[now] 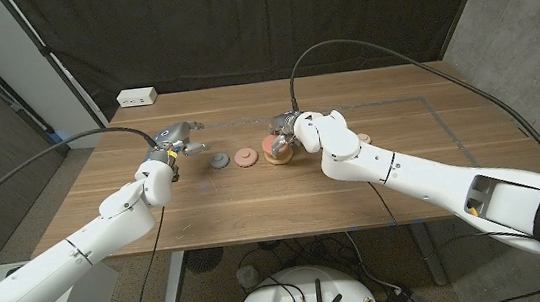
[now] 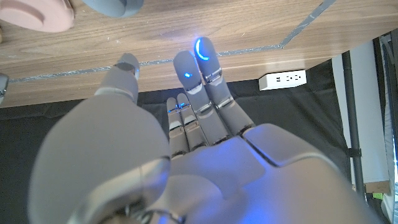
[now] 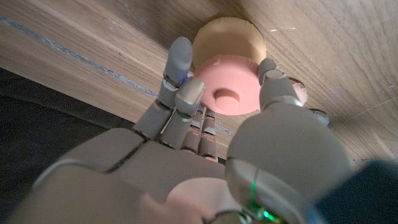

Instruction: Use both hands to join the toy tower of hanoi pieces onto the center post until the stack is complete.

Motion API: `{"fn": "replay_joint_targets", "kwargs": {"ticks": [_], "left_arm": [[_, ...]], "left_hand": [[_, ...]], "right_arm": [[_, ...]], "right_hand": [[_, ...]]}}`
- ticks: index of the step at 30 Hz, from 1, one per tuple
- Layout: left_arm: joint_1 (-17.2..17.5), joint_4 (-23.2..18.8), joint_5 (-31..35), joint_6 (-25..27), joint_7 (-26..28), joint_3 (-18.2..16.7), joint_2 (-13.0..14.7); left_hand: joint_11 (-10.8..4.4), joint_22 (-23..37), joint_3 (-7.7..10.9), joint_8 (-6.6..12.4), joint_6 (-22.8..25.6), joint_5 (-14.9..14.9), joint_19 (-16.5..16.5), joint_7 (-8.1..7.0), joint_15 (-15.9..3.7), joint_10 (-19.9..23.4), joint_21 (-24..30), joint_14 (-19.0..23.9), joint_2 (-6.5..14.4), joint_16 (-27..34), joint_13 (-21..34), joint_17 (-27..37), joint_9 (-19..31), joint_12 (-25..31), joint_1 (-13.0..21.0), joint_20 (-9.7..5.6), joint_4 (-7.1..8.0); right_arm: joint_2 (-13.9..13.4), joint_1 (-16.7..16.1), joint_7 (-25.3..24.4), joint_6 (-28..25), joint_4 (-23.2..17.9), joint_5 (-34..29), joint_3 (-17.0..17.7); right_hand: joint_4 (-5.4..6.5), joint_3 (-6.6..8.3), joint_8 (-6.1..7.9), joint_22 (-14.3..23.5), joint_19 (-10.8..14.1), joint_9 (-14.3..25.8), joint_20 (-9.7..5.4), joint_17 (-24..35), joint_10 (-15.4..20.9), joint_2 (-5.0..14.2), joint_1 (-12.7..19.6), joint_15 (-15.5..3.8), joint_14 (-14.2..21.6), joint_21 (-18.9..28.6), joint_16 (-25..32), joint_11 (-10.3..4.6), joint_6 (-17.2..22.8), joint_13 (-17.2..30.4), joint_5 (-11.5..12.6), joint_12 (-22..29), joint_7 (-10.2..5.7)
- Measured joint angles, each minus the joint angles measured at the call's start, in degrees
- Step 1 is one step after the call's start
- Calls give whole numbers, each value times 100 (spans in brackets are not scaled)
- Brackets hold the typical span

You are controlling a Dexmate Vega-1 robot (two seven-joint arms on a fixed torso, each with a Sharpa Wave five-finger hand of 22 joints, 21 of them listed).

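A tan round piece (image 1: pixel 277 157) sits mid-table, with a pink disc (image 3: pixel 229 94) just above it. My right hand (image 1: pixel 286 133) holds that pink disc between thumb and fingers (image 3: pixel 181 62); the tan piece (image 3: pixel 229 37) shows just beyond it. To its left lie a salmon disc (image 1: pixel 245 157) and a grey disc (image 1: pixel 219 160), loose on the wood. My left hand (image 1: pixel 176 141) hovers left of the grey disc with its fingers (image 2: pixel 198 74) stretched out and nothing in them. The grey disc (image 2: pixel 112 6) and salmon disc (image 2: pixel 37 15) lie ahead of it.
A small tan piece lies right of my right forearm. A white power strip (image 1: pixel 138 97) sits at the table's far left edge. A thin tape line (image 1: pixel 443 118) marks the right part of the wooden table (image 1: pixel 256 208).
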Motion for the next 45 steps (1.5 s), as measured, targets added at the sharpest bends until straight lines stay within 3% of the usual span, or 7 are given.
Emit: {"fn": "replay_joint_targets", "kwargs": {"ticks": [45], "left_arm": [[-84,137,-68,-111,51,52,-114]], "left_hand": [[26,-133,0,0,0,40,-71,-1,0,26,122,1,22,22,-2,-22,0,0,22,12,0]], "right_arm": [[109,373,-36,-228,465,370,-450]], "right_hand": [[-23,23,-65,-19,31,2,-31,2,13,0,0,0,0,0,-22,14,-1,12,28,-49,-2]]}}
